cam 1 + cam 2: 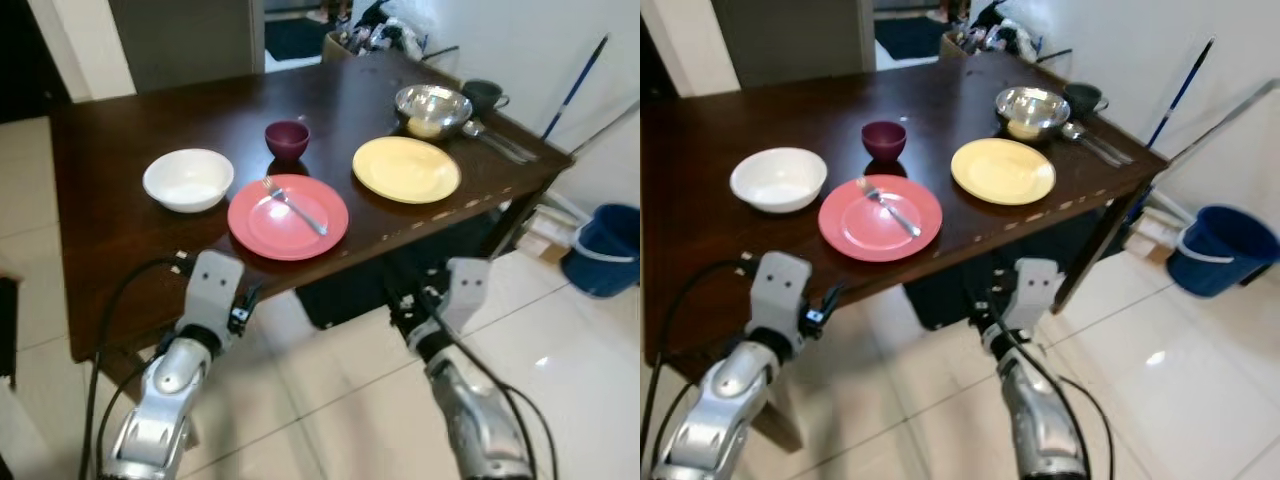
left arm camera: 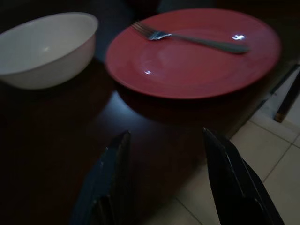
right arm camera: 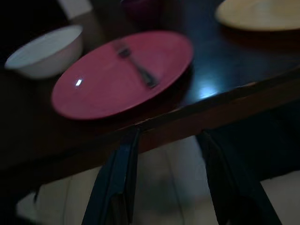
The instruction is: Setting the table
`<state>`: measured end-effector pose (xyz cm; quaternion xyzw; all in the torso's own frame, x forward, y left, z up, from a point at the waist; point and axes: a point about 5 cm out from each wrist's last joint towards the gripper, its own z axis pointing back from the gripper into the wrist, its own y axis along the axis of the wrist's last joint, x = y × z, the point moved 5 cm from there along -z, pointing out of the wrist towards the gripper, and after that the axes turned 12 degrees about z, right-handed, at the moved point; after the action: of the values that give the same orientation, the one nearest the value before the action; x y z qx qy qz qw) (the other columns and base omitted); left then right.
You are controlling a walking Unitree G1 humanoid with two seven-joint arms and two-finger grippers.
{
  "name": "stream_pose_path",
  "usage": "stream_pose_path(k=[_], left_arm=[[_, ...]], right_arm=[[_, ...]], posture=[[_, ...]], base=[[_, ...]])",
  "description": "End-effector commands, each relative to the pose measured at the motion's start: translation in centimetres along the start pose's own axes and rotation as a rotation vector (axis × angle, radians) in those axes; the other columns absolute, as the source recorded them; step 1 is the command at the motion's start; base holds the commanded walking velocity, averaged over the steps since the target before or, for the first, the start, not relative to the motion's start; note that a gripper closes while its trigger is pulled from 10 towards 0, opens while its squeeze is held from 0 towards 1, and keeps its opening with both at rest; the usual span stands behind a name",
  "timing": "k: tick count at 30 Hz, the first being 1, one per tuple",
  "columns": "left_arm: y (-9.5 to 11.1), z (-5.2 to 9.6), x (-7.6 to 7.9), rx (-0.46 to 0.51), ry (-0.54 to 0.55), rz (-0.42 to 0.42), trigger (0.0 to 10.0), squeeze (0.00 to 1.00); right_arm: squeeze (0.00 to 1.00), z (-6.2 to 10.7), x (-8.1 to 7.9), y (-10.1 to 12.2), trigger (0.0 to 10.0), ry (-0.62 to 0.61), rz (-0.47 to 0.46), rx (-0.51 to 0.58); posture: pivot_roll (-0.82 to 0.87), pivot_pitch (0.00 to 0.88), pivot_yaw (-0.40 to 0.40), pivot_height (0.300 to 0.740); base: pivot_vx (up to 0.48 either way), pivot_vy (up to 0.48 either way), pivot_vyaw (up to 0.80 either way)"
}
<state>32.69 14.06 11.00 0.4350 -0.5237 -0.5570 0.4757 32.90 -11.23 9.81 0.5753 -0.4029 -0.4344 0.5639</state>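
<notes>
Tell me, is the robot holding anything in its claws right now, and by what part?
Nothing is held. The left claw and right claw are both open and empty, near the table edge.

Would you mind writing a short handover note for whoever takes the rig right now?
Left gripper: open, empty, over the near table edge by the red plate.
Right gripper: open, empty, just off the table edge, below it.
Laid: fork on the red plate, white bowl on its left, purple cup behind it.
Yellow plate on the right has no cutlery.
Left, probably: metal bowl, dark mug and utensils bunched at the far right corner.
</notes>
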Motion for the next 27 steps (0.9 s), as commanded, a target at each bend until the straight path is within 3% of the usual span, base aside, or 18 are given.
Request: stream_pose_path(k=[1,3,5,8,12,27], left_arm=[[-0.9,0.6,-0.4,-0.022,0.038,0.018,10.0,0.00],[-1.0,0.6,-0.7,-0.026,0.062,0.026,10.0,0.00],[-1.8,0.8,-2.6,-0.056,0.179,0.118,10.0,0.00],[-1.8,0.8,-2.7,-0.059,0.188,0.129,10.0,0.00],[-1.8,0.4,-3.8,-0.068,0.263,0.209,10.0,0.00],[-0.7,-0.2,-3.5,-0.037,0.232,0.124,10.0,0.00]], right_arm=[[0.00,0.6,-0.1,-1.2,10.0,0.027,0.015,-0.050],[0.00,0.6,-0.3,-1.3,10.0,0.035,0.024,-0.055],[0.00,0.7,-0.4,-1.2,10.0,0.046,0.075,-0.052],[0.00,0.6,-0.3,-1.2,10.0,0.044,0.076,-0.050],[0.00,0.4,0.2,-0.2,10.0,0.042,0.125,-0.019],[0.00,-0.1,0.1,2.6,10.0,0.032,0.169,0.074]], posture=[[-0.08,0.005,0.033,0.740],[-0.08,0.005,0.033,0.740],[-0.08,0.006,0.030,0.740],[-0.08,0.006,0.030,0.740],[-0.08,0.005,0.025,0.740],[-0.08,0.005,0.033,0.740]], base=[[0.000,0.000,0.00],[0.000,0.000,0.00],[0.000,0.000,0.00],[0.000,0.000,0.00],[0.000,0.000,0.00],[0.000,0.000,0.00]])
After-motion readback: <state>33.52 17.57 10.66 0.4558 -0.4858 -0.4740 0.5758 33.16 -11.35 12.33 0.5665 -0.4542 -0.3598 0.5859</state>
